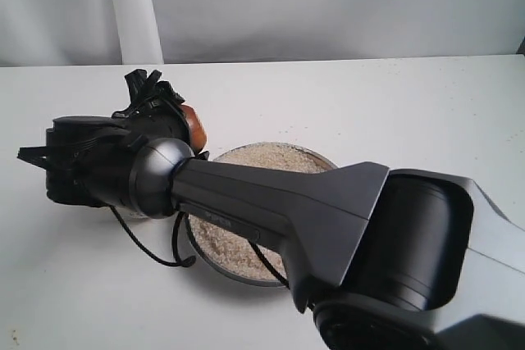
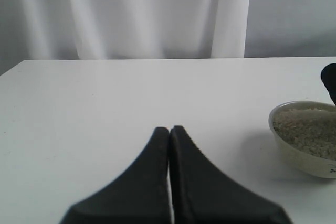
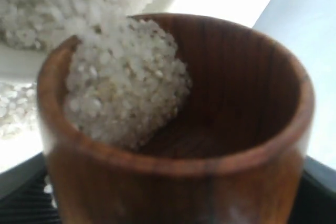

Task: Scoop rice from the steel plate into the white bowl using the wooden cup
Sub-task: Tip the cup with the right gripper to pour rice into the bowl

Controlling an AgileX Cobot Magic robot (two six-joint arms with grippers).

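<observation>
A white table point(image 1: 394, 112) runs back to a pale curtain point(image 2: 131, 14), with little on it beyond the task's things. The wooden cup point(image 3: 173, 129) sits clamped between the jaws of the right gripper point(image 1: 164, 108). It is tipped well over, so its load of rice point(image 3: 126, 82) banks against the lower lip. Just past that lip, ahead of the jaws, lies the white bowl point(image 2: 294, 158), already holding a good mound of grains (the exterior view hides it behind the arm). The steel plate point(image 1: 326, 157) lies behind the jaws, under the forearm, with a bed of rice across it.

The step in hand looks like the pour. The next move likely calls for a little more wrist roll so the grains clear the lip, keeping that lip over the bowl. After that the cup would need levelling and drawing back towards the plate.

The bowl is small and well filled, so the margin at its rim seems thin and grains could spill over. A black cable point(image 1: 156, 256) loops down beside the plate's rim and could snag on the way back.

The left gripper point(image 2: 169, 129) rests with its tips pressed together on nothing. The bowl stands ahead of those tips and off to one side, well apart. Bare tabletop lies all around.
</observation>
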